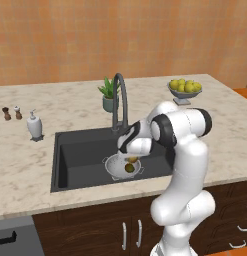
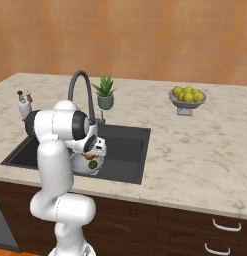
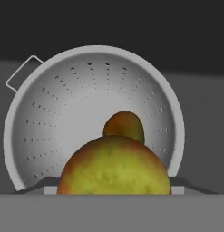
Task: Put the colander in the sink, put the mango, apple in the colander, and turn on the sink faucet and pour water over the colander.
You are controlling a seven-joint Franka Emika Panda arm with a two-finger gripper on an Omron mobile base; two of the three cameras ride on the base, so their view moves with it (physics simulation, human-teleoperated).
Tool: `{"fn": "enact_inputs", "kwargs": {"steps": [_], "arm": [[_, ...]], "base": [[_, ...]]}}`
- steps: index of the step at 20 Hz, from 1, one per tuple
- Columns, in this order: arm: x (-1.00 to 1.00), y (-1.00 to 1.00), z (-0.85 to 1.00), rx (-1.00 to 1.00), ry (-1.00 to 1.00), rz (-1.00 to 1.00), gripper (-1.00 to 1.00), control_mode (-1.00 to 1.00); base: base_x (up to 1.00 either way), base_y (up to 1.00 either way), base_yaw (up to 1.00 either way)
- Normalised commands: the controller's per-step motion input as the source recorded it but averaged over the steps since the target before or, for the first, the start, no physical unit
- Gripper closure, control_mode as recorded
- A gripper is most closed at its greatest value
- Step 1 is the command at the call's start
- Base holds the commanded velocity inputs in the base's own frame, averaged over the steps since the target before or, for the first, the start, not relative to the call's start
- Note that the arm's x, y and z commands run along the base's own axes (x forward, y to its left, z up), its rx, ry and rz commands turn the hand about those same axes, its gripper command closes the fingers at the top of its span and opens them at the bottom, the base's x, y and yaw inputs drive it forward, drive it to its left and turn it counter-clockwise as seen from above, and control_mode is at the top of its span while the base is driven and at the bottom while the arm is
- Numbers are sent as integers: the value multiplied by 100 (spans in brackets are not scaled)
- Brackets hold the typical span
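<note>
the colander [image 1: 121,167] is seated in the sink [image 1: 75,155], on the basin floor toward the front right, below and in front of the sink faucet [image 1: 120,100]. in the hand view the colander [image 3: 81,113] is seen from above, one wire handle at upper left, perforated wall lit

the mango [image 3: 124,127] is lying inside the colander, on the bowl bottom. it is also made out as a small dark green spot in the left base view [image 1: 129,168] and the right base view [image 2: 92,164]

the apple [image 3: 114,167] is held by the claw [image 1: 131,157], closed on it, directly above the colander and just above the mango; whether apple and mango are touching cannot be told. in the hand view the apple is seen low and large, with the two finger tips [image 3: 45,185] flanking it at either side. in the right base view the claw [image 2: 91,155] is pointed down over the colander [image 2: 85,165], the apple [image 2: 89,156] showing as a yellowish spot at its tips

the faucet spout is arched over the basin, its tip above the colander's rear side

elsewhere on the desk [image 1: 25,165]: a soap dispenser [image 1: 34,125] left of the sink, two small shakers [image 1: 11,113] further left, a potted plant [image 1: 110,95] behind the faucet, a bowl of pale yellow-green fruit [image 1: 185,90] at far right, well apart from the sink
</note>
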Motion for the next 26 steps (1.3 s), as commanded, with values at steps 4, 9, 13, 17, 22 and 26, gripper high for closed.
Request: {"fn": "enact_inputs", "kwargs": {"steps": [4, 9, 13, 17, 22, 26], "arm": [[22, 3, -30, 0, 0, 0, 100, -100], [24, 0, -19, 0, 0, 0, 100, -100], [1, 0, -8, 0, 0, 0, 100, -100], [0, 1, -4, 0, 1, 0, -100, -100], [0, 0, 0, 0, 1, 0, -100, -100], [0, 0, 0, 0, 0, 0, -100, -100]], "base": [[0, 0, 0], [0, 0, 0], [0, 0, 0], [0, 0, 0], [0, 0, 0], [0, 0, 0]]}}
